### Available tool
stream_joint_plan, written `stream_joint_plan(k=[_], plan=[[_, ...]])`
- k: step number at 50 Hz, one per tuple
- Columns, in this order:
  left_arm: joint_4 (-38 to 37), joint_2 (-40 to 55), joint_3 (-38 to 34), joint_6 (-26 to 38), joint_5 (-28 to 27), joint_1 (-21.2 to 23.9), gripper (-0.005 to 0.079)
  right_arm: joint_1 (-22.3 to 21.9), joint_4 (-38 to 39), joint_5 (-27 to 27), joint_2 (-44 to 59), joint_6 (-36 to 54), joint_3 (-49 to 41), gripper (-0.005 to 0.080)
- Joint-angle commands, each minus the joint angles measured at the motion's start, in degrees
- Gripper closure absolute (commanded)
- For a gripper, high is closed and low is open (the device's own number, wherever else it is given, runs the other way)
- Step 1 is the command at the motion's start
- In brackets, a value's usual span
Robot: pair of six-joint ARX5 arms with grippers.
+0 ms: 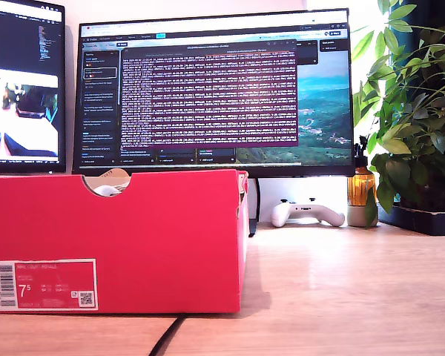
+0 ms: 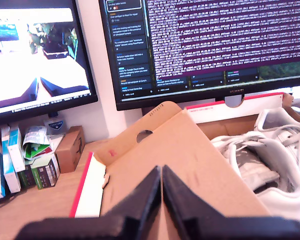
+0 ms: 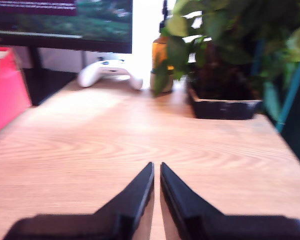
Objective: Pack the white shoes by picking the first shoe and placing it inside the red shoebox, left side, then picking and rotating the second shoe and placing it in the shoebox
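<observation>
**Both shoes boxed, both grippers idle**

Red shoebox filled the exterior view's left, label and notched wall facing the camera; a sliver of white shoe showed through the notch, so the packing looked done. No arm visible there. Game controller and plant sat close together on the exterior view's right

First wrist view: my first gripper had fingers pressed together, holding nothing, hovering over the box's cardboard flap. White shoes lay laces-up inside the box beside it

Second wrist view: my second gripper was closed and empty too, over bare desk – parked clear of the box, I'd judge, nothing left to carry
</observation>
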State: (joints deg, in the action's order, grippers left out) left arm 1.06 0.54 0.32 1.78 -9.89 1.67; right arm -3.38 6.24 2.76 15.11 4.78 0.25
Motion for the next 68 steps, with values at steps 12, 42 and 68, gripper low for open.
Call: stream_joint_plan(k=[12,42,68], plan=[[-1.16,-1.22,-1.79,-1.05,0.31,-0.17,0.0762,0.00,-11.98,-0.57,-9.86,-1.99,-0.02,0.0765],[-9.84,-1.22,-1.79,-4.79,-0.15,-0.17,0.0762,-0.02,-17.03,-0.35,-15.02,-7.96,0.66,0.0765],[-12.55,-1.22,-1.77,-4.79,-0.13,-0.17,0.0761,-0.02,-17.00,-0.35,-15.02,-7.96,0.66,0.0765]])
